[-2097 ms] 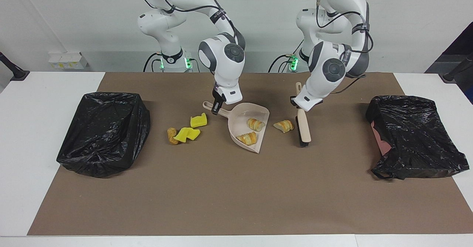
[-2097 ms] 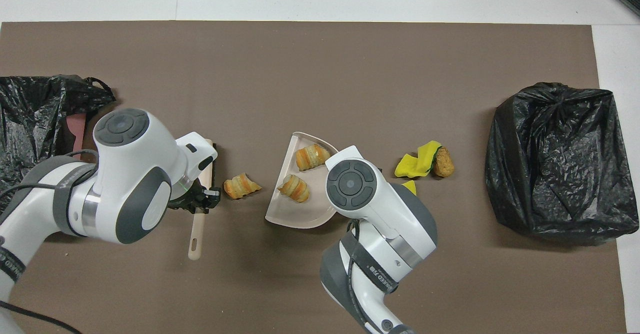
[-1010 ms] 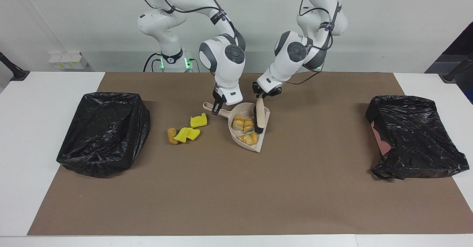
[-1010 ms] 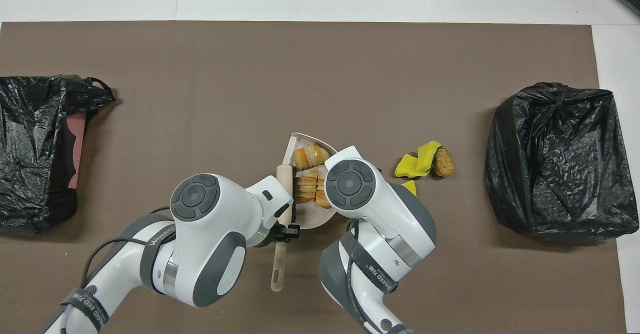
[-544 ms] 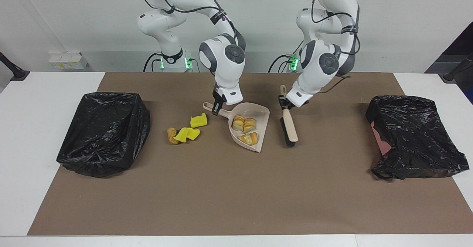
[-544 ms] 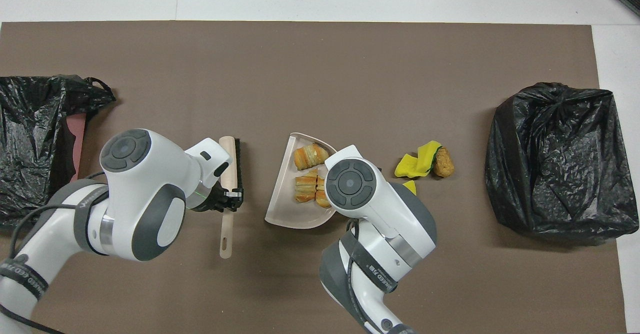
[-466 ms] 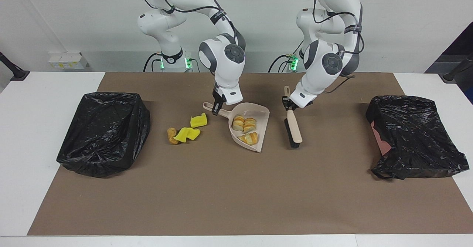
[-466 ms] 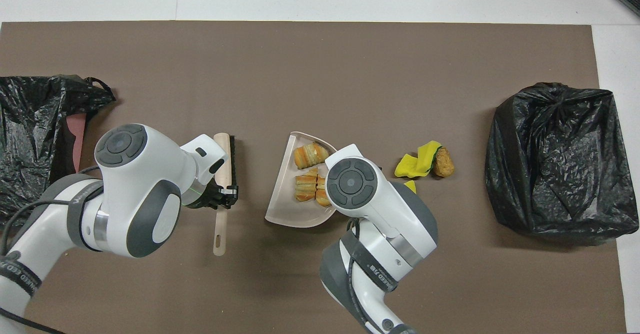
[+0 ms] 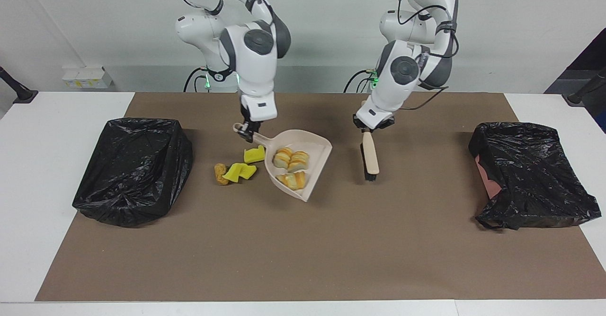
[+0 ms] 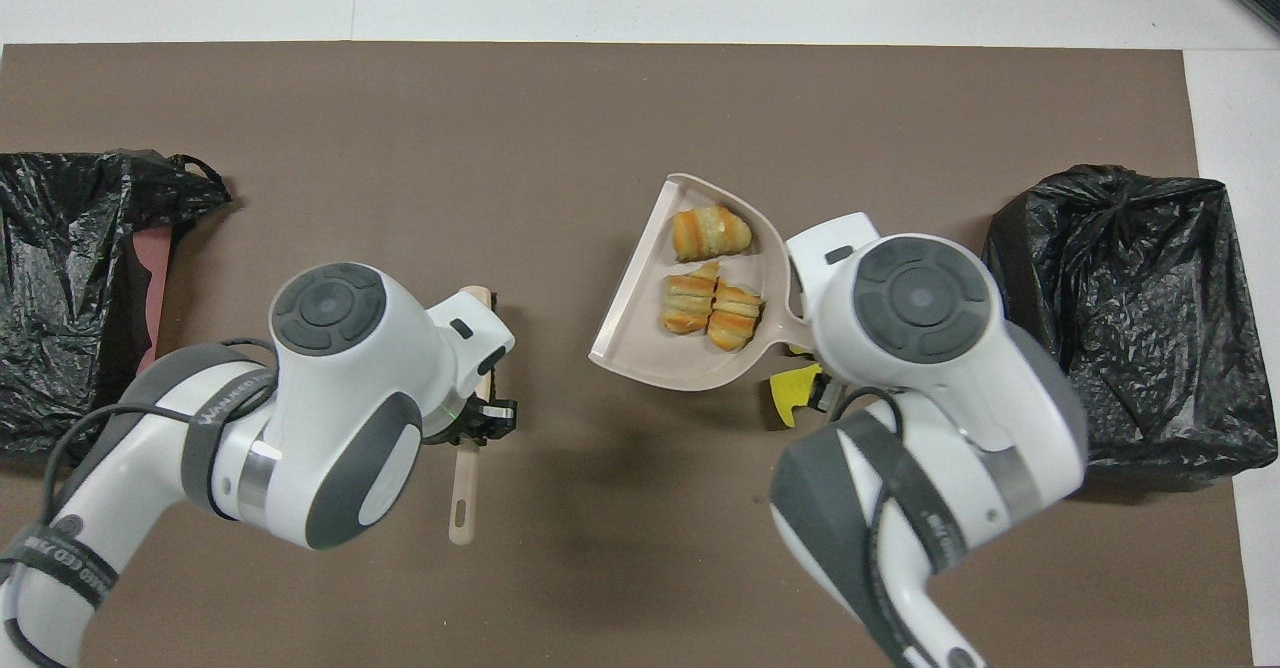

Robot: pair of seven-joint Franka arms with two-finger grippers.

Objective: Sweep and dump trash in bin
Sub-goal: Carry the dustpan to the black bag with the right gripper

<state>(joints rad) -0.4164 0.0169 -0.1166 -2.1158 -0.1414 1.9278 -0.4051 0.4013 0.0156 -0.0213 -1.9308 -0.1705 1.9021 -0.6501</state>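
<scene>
While "WANJEED" marks left arm point(image 10: 235, 398), unclear.

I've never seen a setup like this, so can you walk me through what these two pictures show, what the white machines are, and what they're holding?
These are two white robot arms at a table, each ending in a two-finger gripper. One picture looks at them from across the table; the other looks steeply down from above their own end.

The right gripper is shut on the handle of a beige dustpan, which is lifted off the brown mat. Three bread-like chunks lie in it.

The left gripper is shut on a hand brush, over the mat beside the dustpan.

On the mat are yellow spongy pieces and a brown lump, not yet swept up. A bin lined with a black bag stands at the right arm's end of the table, another black bag at the left arm's end.
</scene>
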